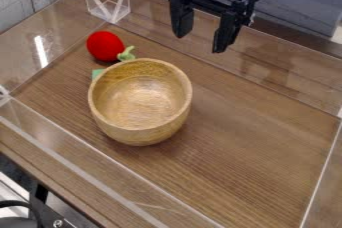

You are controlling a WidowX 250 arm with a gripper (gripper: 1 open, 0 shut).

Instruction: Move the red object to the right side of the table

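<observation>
The red object [106,45] is a small round red toy fruit with a light-green leaf, lying on the table [254,122] at the back left, just behind the wooden bowl. My gripper [199,33] hangs at the back centre, pointing down, to the right of the red object and well apart from it. Its two dark fingers [223,38] stand apart with nothing between them.
A wooden bowl [140,100] stands left of centre, with a flat green piece [102,73] peeking out at its back-left rim. Clear acrylic walls [107,7] edge the tabletop on all sides. Bare wood stretches to the right of the bowl.
</observation>
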